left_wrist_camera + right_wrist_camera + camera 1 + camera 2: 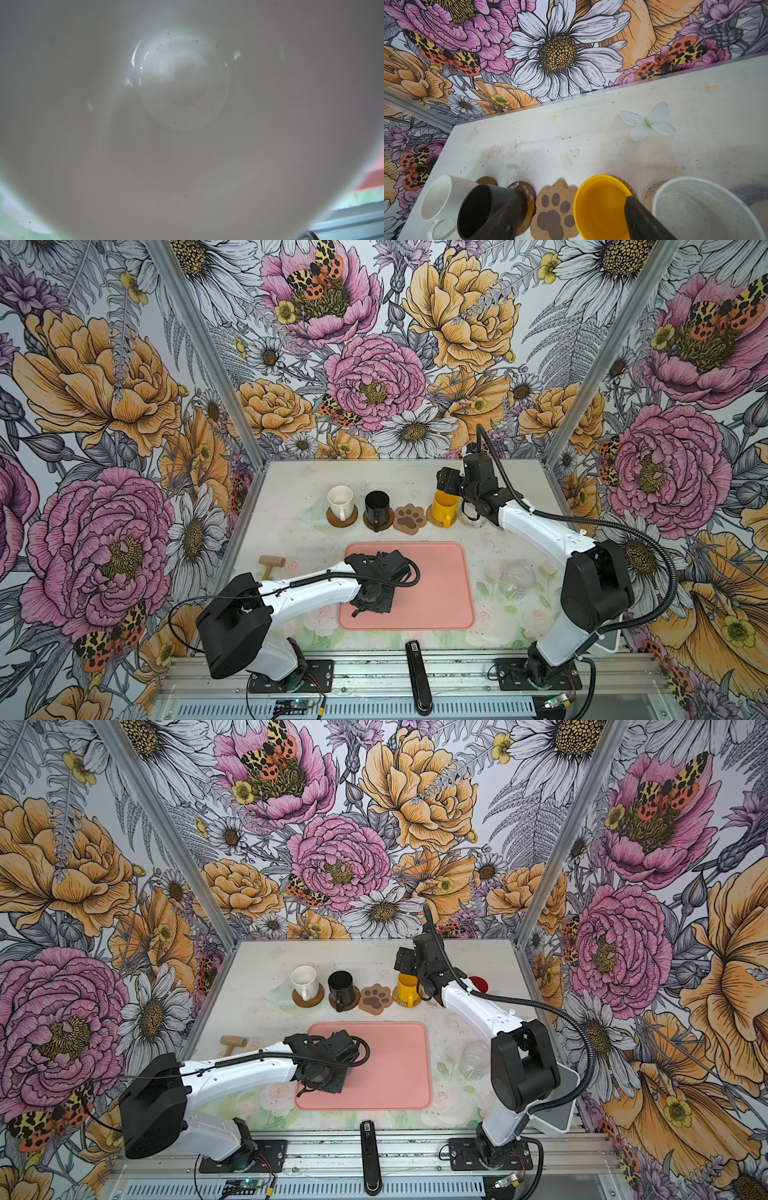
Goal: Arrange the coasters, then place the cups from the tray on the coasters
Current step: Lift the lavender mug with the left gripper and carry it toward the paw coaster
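**At least four cups seated, one coaster bare**

At the back row, the pale blue shape (309,516) is a print on the table. Next, the white cup (340,499) and the black cup (377,504) each stand on a brown coaster (351,519). The paw coaster (409,519) is empty, and the yellow cup (444,506) sits on a woven one. The speckled cup (706,207) seems to rest on the whitish coaster (649,191). What the red-inside cup (478,982) stands on is hidden. I judge more than half of the work done.

The left arm reaches low over the tray (440,580). The left tool (370,601) points down at a pale-inside cup (185,83); its jaws are hidden, so I cannot tell opening or hold. The right arm stretches to the back row. The right tool (467,512) stands wide, with one finger (643,218) between the yellow and speckled cups. It grips nothing.
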